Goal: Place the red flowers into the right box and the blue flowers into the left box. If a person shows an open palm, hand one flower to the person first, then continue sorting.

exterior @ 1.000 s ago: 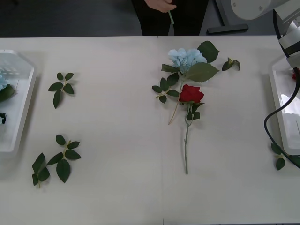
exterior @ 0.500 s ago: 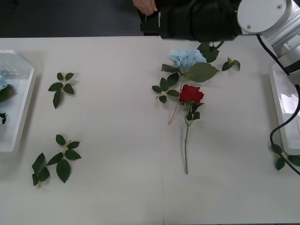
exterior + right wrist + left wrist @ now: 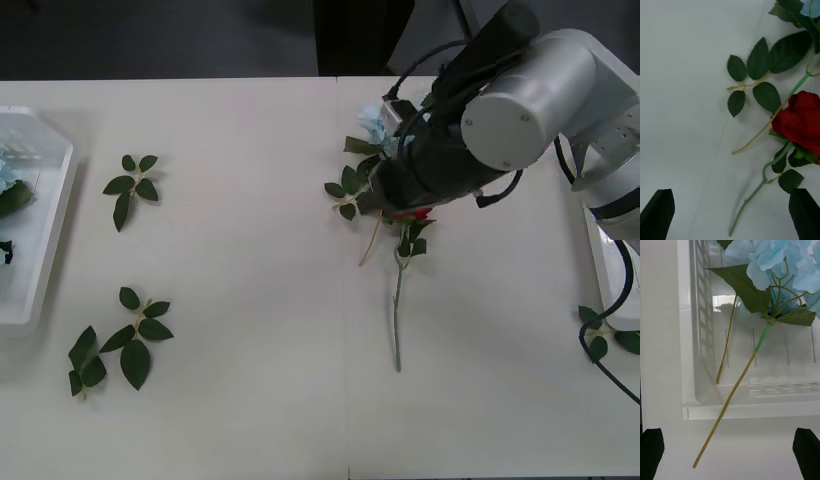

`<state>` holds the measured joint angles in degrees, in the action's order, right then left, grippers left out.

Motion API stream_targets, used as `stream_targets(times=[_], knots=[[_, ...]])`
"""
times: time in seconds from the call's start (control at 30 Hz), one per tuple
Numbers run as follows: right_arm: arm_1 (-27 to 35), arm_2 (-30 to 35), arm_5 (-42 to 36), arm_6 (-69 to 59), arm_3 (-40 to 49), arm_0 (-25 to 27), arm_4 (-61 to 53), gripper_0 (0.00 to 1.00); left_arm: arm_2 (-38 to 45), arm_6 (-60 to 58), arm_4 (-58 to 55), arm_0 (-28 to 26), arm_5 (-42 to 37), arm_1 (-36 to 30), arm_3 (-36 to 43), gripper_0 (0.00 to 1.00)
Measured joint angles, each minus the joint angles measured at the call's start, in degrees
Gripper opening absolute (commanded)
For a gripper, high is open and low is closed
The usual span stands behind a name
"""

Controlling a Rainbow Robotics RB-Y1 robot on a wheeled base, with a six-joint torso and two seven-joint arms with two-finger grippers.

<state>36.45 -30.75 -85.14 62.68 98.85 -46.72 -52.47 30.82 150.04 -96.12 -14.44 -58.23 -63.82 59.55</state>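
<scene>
The right arm (image 3: pixel 520 110) is built of rounded silver-grey housings, one ending in a flat round cap, with a black forearm section wrapped in black cables. Each wrist view shows black finger tips (image 3: pixel 658 212) (image 3: pixel 651 450), blunt and matte.

A blue flower (image 3: pixel 786 262) lies in the left box (image 3: pixel 696 352), stem overhanging its rim.

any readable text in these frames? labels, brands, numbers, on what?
None. No word, label, brand, number or sign can be read anywhere.
The left box carries moulded ribs and slots, no lettering.
The right arm's housing above the red rose is plain, unmarked.
The right gripper and left gripper have plain black fingers, open.
The table bears no markings.
</scene>
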Motion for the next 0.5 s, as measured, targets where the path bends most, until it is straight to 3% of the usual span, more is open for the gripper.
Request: stream_targets(times=[0.2,0.5], knots=[[-3.5,-2.6,-6.3,-7.1,0.6,2.4,12.7,0.89,0.0,0.0,0.0,0.0,0.0,0.0,0.0,1.0],[-7.7,-3.8,-6.9,-8.8,0.6,7.1,21.5,0.88,-1.0,0.0,-0.2,-0.1,-0.3,0.9,0.0,1.0]])
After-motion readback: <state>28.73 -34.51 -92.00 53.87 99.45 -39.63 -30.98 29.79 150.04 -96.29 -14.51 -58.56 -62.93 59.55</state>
